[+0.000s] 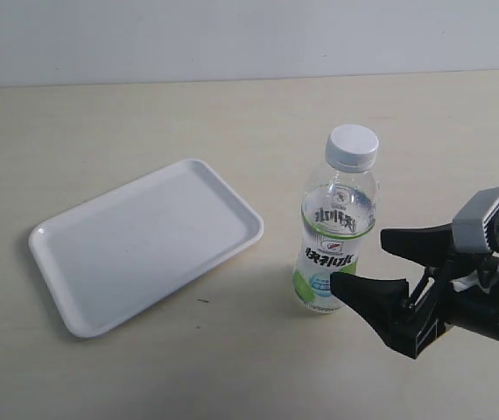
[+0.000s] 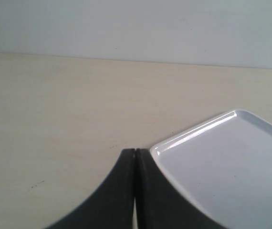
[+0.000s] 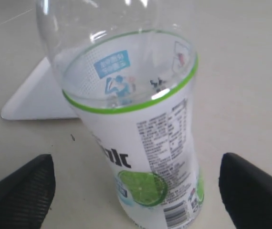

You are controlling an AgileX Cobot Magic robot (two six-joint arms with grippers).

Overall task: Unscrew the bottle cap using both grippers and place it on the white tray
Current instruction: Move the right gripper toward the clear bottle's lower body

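While the cap [image 1: 353, 144] is seated on the upright bottle [image 1: 337, 236], toward the right edge of the table [image 1: 101, 122], the right claw [image 1: 360, 260] is spread wide, empty, around the bottle without contact; the left claw [image 2: 135, 152] is pressed closed, empty, well short of the tray [image 1: 144, 249].

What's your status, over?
Right gripper jaws open, not gripping clear plastic green-labelled bottle. Left gripper shut well short of white plastic tray. Round white screw cap on bottle. Nothing blocking.

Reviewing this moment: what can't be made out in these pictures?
Left pincer: outside the exterior view; left wrist view shows only its closed tips.
Bottle cap: cut off by the right wrist view's edge.
Bottle: fine label print too small to read.
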